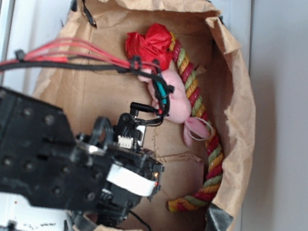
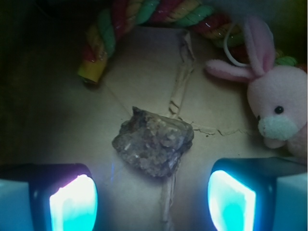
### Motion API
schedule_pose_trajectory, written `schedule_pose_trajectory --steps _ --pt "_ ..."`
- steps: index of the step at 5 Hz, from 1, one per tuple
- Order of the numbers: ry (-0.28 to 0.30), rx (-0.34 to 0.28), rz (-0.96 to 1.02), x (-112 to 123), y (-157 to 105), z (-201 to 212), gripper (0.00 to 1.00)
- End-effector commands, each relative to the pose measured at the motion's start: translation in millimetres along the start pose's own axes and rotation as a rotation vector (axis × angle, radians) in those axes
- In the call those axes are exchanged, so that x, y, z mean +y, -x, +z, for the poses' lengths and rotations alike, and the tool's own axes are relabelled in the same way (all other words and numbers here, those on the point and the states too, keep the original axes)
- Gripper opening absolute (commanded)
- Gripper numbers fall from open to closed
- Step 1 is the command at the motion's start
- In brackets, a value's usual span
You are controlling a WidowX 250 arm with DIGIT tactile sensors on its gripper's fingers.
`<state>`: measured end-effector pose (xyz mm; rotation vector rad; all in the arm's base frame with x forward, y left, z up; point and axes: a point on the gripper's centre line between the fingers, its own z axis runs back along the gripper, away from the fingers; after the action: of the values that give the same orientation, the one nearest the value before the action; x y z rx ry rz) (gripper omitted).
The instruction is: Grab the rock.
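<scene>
the approach step – the gripper (image 2: 151, 195) hangs wide open and empty, the rock (image 2: 154, 146) lying on the paper bag (image 2: 72, 120) floor between its fingers – next calls for descending, then closing.

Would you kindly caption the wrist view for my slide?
Open jaws flank the rock on brown paper, pink plush and rope beyond.
</scene>
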<state>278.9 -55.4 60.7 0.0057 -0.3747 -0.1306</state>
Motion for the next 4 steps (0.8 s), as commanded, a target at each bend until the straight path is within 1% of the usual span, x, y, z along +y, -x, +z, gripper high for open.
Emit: schedule_pose_trajectory --steps 1,4 --pt "-0.032 -0.033 0.023 -6.1 -31.3 -6.4 1.0" --pt "-0.055 -0.024 0.032 -4.6 -40.4 -13.6 1.0"
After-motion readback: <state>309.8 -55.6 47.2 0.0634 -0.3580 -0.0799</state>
